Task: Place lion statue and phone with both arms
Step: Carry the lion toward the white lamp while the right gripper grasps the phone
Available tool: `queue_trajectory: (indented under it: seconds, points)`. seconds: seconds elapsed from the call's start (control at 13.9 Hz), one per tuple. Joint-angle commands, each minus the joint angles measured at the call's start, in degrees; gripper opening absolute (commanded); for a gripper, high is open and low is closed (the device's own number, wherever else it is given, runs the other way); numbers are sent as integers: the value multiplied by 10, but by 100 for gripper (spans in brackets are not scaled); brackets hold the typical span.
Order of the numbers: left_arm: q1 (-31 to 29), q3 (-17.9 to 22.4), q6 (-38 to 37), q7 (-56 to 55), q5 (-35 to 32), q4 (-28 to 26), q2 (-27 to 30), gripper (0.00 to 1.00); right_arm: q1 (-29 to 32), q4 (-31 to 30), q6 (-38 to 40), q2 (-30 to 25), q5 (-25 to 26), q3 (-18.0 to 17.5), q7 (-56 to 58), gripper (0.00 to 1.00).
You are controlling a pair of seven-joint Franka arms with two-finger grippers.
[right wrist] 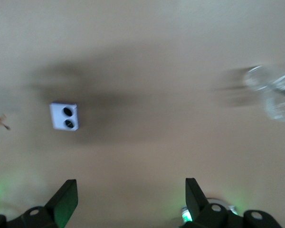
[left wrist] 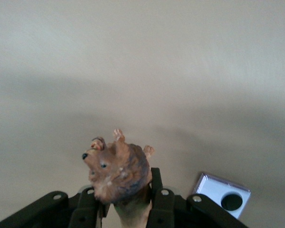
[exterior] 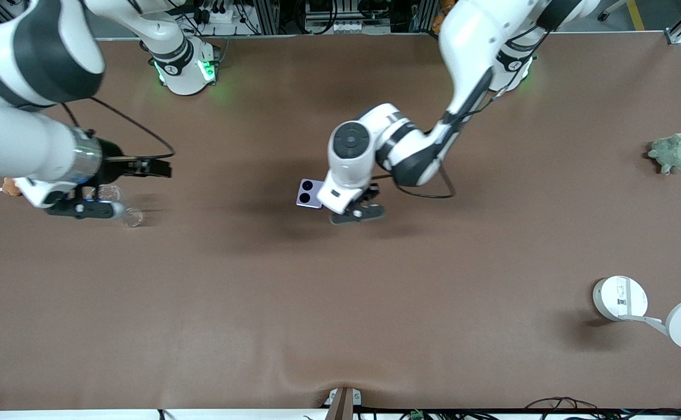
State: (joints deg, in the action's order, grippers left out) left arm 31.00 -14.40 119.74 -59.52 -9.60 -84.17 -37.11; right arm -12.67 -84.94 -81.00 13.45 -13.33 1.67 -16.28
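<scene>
At the middle left of the front view, the right gripper [exterior: 120,201] hung with its fingers wide apart, holding nothing. In the middle of the frame, the phone [exterior: 309,193] lay flat on the table [exterior: 340,303]. Just beside it, the left gripper [exterior: 357,211] pinched the lion statue [left wrist: 118,172].

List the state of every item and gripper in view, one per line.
Small brown lion statue: clamped between the left gripper's fingers, held in the air.
Pale lavender folded phone: lying flat on the brown table, cameras up, ungripped.
Left gripper: shut on the lion, beside the phone.
Right gripper: open, holding nothing, over the table.
Green plush toy: on the table, untouched.
</scene>
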Motion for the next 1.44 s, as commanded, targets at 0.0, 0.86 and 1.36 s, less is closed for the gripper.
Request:
queue_trajectory:
  seconds: [0.0,0.86,1.36]
  points:
    - [-76,-5,-52,31,-10,-1,38,0,-1,-68,-48,-10,-46,6,-4,100]
    - [-361,12,-131,438,-96,8,6,0,-177,-187,-279,40,-43,7,-70,100]
    - [-374,50,-49,629,-99,87,-89,0,-255,-186,-389,124,-14,8,-157,100]
